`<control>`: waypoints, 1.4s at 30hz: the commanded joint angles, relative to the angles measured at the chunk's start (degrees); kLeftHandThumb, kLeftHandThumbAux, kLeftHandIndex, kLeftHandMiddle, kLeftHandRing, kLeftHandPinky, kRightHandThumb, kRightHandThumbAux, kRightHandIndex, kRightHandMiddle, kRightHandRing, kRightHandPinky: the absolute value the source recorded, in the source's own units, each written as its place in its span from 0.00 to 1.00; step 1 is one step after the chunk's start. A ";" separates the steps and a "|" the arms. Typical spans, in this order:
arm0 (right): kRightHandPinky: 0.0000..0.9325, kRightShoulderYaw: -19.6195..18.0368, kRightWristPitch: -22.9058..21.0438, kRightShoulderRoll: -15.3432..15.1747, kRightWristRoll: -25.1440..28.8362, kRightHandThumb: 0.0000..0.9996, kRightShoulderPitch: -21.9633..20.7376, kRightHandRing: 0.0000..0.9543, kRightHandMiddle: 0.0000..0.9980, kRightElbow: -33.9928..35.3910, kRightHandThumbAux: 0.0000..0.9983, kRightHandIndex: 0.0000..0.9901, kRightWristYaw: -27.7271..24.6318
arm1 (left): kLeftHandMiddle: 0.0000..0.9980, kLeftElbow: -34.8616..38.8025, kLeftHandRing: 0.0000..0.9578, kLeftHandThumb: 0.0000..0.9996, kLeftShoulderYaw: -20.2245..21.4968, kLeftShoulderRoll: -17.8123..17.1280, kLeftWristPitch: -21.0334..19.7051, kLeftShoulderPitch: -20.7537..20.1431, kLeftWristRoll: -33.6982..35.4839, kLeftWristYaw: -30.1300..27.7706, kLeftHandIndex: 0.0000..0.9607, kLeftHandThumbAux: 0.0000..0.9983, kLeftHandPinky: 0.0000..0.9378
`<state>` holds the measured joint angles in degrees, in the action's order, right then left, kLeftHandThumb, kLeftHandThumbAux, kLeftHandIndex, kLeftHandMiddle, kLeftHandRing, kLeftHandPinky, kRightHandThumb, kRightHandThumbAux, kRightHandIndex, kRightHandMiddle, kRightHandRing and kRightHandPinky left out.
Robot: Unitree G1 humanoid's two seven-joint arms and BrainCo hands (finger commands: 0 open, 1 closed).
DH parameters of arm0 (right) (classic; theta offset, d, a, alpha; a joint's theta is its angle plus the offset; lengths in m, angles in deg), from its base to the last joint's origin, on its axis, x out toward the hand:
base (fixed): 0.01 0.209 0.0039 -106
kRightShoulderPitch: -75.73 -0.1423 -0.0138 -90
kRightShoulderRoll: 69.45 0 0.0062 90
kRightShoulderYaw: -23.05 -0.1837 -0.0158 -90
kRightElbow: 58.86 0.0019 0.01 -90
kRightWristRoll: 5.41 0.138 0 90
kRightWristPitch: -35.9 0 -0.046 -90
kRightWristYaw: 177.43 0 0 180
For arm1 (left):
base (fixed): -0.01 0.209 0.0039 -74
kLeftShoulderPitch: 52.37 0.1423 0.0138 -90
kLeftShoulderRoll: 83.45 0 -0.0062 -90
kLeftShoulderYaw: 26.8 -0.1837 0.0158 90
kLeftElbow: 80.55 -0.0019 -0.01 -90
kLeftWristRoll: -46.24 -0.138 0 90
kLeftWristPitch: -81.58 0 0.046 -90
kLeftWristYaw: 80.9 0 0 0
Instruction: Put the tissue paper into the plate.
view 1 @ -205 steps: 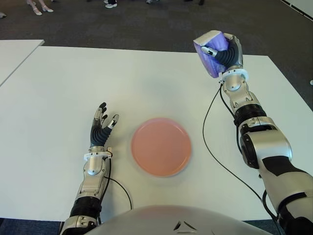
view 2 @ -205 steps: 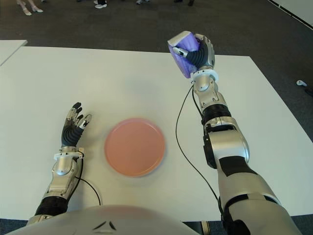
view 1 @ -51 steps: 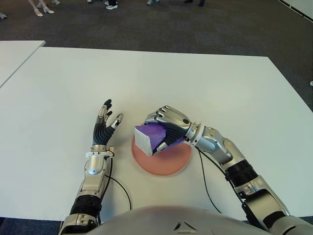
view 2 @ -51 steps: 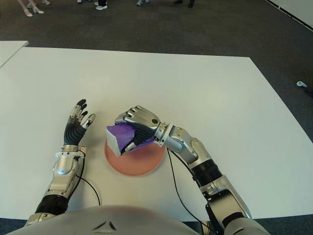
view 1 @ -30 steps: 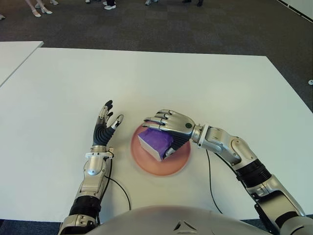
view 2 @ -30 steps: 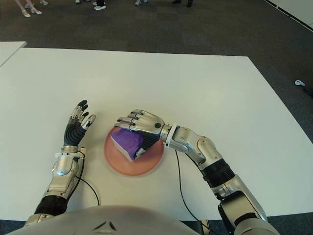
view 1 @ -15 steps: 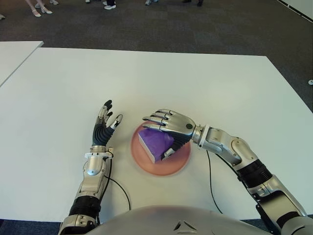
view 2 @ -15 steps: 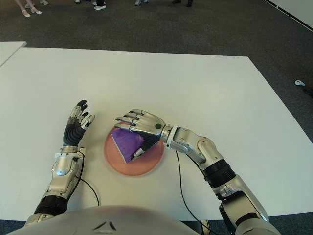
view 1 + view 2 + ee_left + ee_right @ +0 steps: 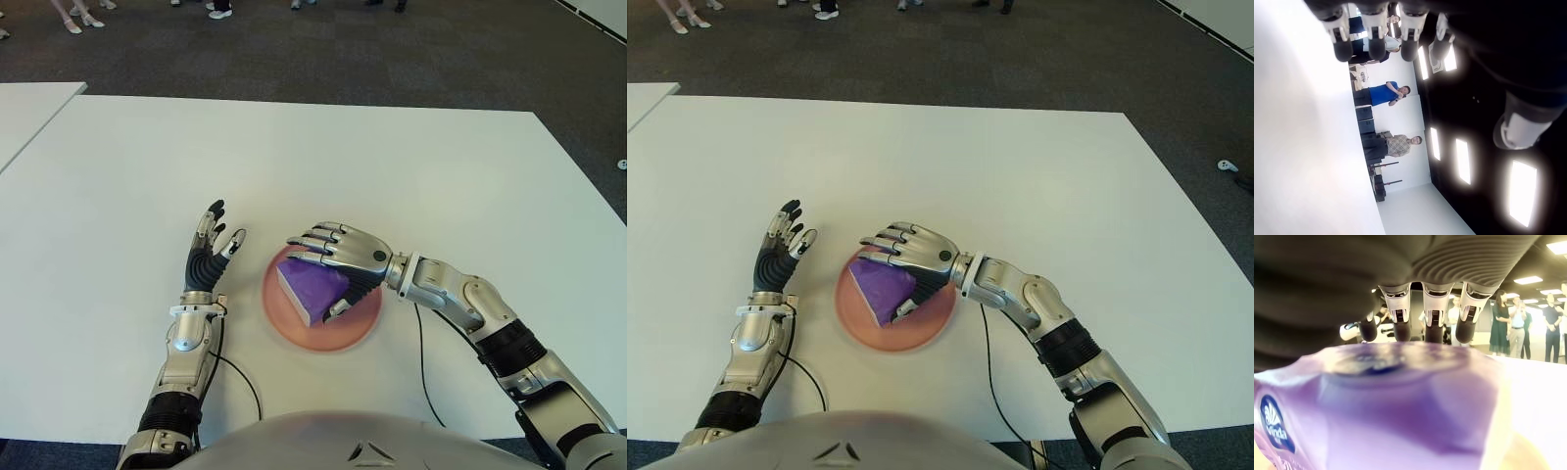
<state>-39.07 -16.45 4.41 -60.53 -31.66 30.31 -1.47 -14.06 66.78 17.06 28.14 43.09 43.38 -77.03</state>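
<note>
Wide white table (image 9: 411, 166) underneath it all, near corners cut off by the frame. On it, 1 pink plate (image 9: 345, 334), much of its surface hidden beneath the pack and the hand above it. Inside the plate, 1 purple tissue pack (image 9: 312, 286), white end face toward the near-left rim, far side covered by fingers, so contact there hard to judge. Printed logo on the wrapper only partly legible up close in the right wrist view. Over the pack, right hand (image 9: 338, 259), palm down, 4 fingers spread out flat above the purple top, thumb low at the near side, no longer clamped: 1.7 s back the same hand gripped the pack tilted above the plate rim; now the pack sits lower and flatter in the dish. Left of the plate, left hand (image 9: 209, 247), fingers up and splayed loose, holding nothing, same spot as before. Feet of people at the far floor edge, bodies cut off.
</note>
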 commanded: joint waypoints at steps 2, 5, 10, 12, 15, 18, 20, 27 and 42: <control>0.00 0.71 0.51 -0.71 -0.72 0.00 0.10 0.00 0.00 -1.20 0.33 0.00 0.18 | 0.00 -3.15 0.00 0.02 -0.07 -0.22 0.12 2.81 -0.57 -0.61 0.00 0.49 0.00; 0.00 0.17 1.02 -1.14 0.08 0.00 -0.27 0.00 0.00 -1.31 0.33 0.00 0.55 | 0.00 -3.34 0.00 0.02 -0.04 -0.16 -0.05 2.60 -0.18 -0.92 0.00 0.49 0.00; 0.00 -1.80 2.06 -2.50 4.63 0.00 -1.45 0.00 0.00 0.50 0.32 0.00 -1.88 | 0.00 -3.63 0.00 0.02 0.25 -0.05 -1.16 2.19 0.34 -1.10 0.00 0.50 0.00; 0.00 -3.27 1.83 -3.64 9.32 0.00 -2.70 0.00 0.00 2.98 0.32 0.00 -5.68 | 0.00 -4.00 0.00 0.01 0.44 0.00 -1.92 1.85 0.64 -1.03 0.00 0.51 0.00; 0.00 -5.04 0.58 -5.03 16.08 0.00 -5.05 0.00 0.00 6.19 0.31 0.00 -11.73 | 0.00 -4.52 0.00 0.00 0.83 0.19 -3.23 1.27 0.82 -0.44 0.00 0.51 0.00; 0.00 -6.20 -0.60 -5.71 20.45 0.00 -6.67 0.00 0.00 7.85 0.31 0.00 -15.92 | 0.00 -4.77 0.00 0.00 1.09 0.37 -3.89 0.88 0.68 -0.03 0.00 0.52 0.00; 0.00 -7.33 -1.86 -6.40 24.41 0.00 -8.41 0.00 0.00 8.97 0.31 0.00 -19.07 | 0.00 -5.21 0.00 0.00 1.27 0.50 -4.31 0.34 0.48 0.37 0.00 0.53 0.00; 0.00 -10.97 -5.14 -5.84 30.93 0.00 -11.39 0.00 0.00 10.11 0.29 0.00 -23.03 | 0.00 -4.45 0.00 0.00 1.22 1.04 -4.92 0.20 -0.03 1.08 0.00 0.53 0.00; 0.00 -22.97 -9.84 -4.54 28.64 0.05 -12.05 0.00 0.00 13.09 0.33 0.00 -15.77 | 0.00 -3.98 0.00 0.00 1.38 2.04 -5.24 0.07 -0.20 1.84 0.00 0.52 0.00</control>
<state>-58.37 -23.56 -0.07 -31.15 -45.47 41.17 -18.93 -15.71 68.59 18.28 23.83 41.14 44.00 -75.68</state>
